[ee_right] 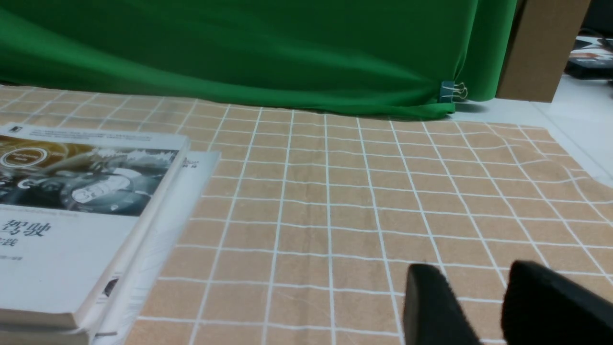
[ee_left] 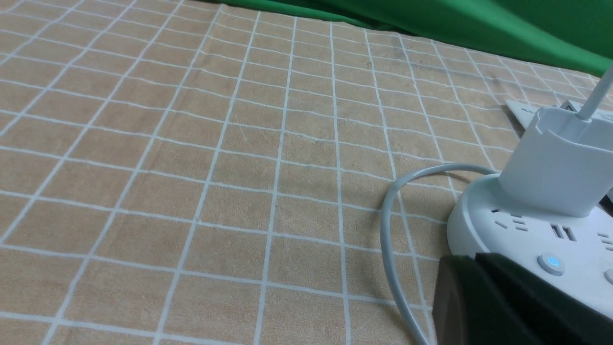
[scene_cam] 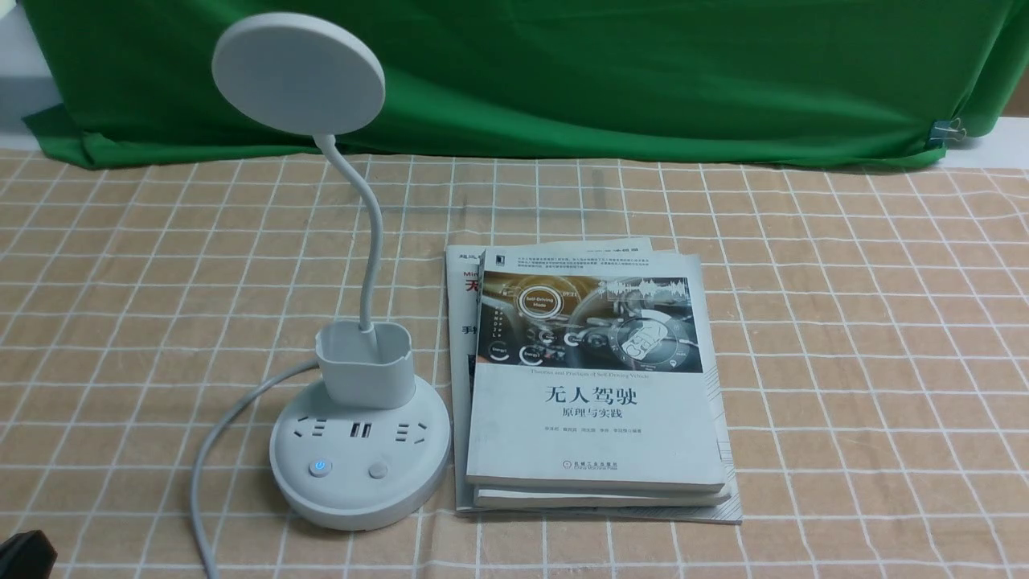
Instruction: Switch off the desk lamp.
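Front view: left hand (scene_cam: pixel 28 553) is the nearer, and the glowing button (scene_cam: pixel 320 468) sits forward and right of it! Left fingers look together, nothing clamped.

Room light: falling soft and even, fairly bright
Book stack (scene_cam: pixel 595 426): throwing a faint shadow
Lamp button (scene_cam: pixel 320 467): glowing blue
Right jaws: blurring, out of focus
Left jaws: looking dark, blurry
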Available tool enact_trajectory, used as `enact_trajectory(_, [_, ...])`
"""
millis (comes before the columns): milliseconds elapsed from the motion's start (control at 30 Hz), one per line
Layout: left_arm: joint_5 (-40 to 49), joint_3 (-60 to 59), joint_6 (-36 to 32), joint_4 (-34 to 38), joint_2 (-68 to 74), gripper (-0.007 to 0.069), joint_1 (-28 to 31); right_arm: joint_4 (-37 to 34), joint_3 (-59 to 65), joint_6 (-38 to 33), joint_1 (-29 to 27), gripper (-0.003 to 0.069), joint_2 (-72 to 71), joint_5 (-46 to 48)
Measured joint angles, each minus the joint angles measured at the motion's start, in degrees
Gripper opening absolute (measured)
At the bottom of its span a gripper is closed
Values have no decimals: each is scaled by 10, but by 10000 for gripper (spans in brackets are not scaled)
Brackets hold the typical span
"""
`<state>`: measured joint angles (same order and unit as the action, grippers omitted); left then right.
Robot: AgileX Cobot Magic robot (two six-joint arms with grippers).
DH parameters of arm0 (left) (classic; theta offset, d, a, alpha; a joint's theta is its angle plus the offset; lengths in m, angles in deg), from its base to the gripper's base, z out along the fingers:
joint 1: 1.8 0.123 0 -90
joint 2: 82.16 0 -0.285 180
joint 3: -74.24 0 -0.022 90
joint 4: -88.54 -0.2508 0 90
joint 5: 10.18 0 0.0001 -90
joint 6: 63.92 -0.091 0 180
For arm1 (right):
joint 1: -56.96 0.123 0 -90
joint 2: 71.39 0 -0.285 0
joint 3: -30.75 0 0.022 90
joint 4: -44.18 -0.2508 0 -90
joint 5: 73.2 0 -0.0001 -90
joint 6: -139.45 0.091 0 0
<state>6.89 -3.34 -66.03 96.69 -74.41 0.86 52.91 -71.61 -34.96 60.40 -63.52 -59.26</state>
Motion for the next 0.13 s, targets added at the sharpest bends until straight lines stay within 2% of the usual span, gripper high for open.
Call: enact_trajectory(133, [0,0,0,0,0,-3,0,0,0,0,0,242,0,0])
